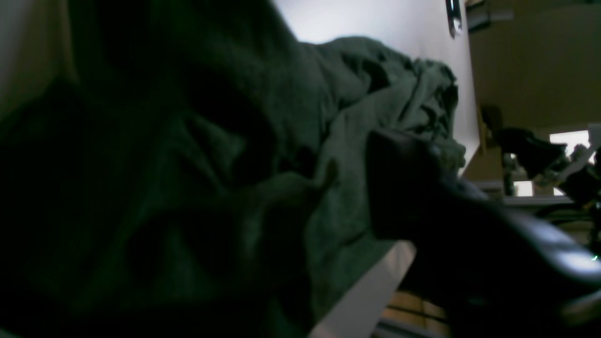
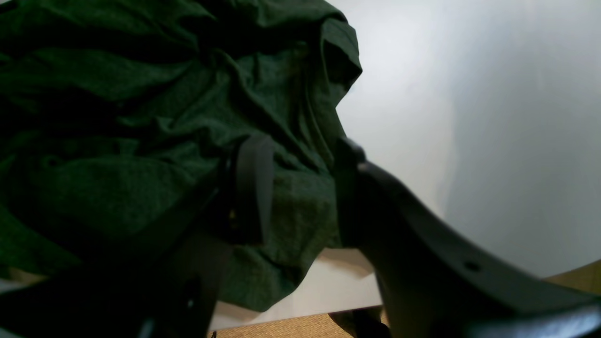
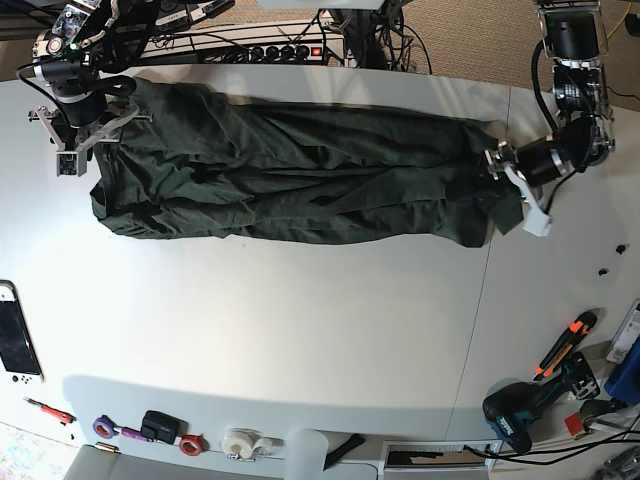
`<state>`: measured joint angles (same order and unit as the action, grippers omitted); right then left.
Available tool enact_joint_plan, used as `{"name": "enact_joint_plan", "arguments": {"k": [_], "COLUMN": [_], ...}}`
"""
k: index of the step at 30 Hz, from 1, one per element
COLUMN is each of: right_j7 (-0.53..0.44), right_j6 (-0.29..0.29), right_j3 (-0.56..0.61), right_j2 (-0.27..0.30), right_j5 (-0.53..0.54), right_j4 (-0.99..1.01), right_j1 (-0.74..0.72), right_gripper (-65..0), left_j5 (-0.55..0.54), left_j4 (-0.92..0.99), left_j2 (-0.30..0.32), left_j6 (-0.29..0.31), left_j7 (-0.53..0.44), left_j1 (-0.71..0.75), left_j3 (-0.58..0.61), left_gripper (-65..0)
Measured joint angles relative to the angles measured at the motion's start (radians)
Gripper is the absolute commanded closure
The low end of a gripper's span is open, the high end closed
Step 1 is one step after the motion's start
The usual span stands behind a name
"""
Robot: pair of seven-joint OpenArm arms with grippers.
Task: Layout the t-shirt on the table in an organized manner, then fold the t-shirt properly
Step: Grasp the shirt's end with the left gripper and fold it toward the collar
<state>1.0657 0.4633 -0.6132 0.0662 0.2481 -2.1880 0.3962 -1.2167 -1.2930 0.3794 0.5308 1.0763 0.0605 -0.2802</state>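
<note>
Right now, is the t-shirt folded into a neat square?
No, the t-shirt lies stretched in one long wrinkled band across the table, between the two grippers.
</note>
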Motion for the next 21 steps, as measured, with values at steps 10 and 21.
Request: {"name": "enact_joint_plan", "arguments": {"k": [10, 21], "right_j7": [0.000, -0.079], "right_j6": [0.000, -0.059], "right_j3": [0.000, 0.000], "right_j2": [0.000, 0.000], "right_j5": [0.000, -0.085], "right_j4": [0.000, 0.000], "right_j1": [0.000, 0.000], "right_gripper": [-22.1, -22.1], "left_j5": [-0.034, -0.230], "left_j4": [0.003, -0.040], "left_j2": [0.000, -0.099], "left_j6": [0.028, 0.152], "left_j7": [0.023, 0.154], "left_j1": [-0.006, 0.001], "left_j3": [-0.008, -0.009], "left_gripper": [0.0, 0.0]}}
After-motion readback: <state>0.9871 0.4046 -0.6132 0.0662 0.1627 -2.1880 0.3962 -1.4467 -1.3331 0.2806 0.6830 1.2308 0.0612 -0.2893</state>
